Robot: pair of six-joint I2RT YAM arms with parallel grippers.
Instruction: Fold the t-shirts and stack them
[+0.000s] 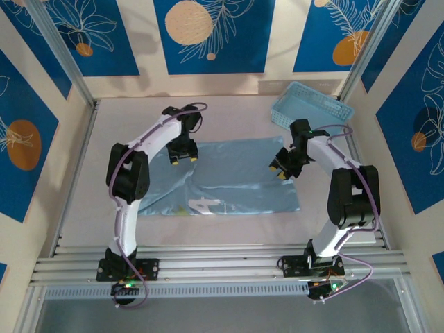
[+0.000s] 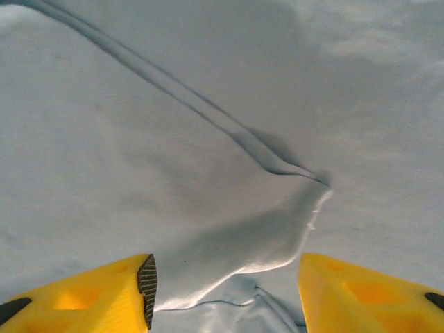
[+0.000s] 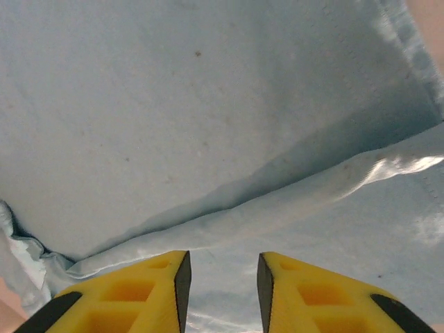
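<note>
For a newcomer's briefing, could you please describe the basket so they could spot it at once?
Start at the table, then its far right corner. The basket sits there, past the t-shirt. Unlike that flat cloth, it is a walled, light blue lattice tray.

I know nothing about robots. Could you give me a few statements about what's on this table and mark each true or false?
1. A light blue t-shirt lies spread flat on the table. True.
2. A folded shirt sits inside the basket. False: the basket looks empty, and the shirt is on the table.
3. The left pincer has its fingers wide apart above the cloth. True.
4. The right pincer hangs over the basket. False: it is at the shirt's right edge, nearer than the basket.
5. White print shows near the shirt's near edge. True.
</note>
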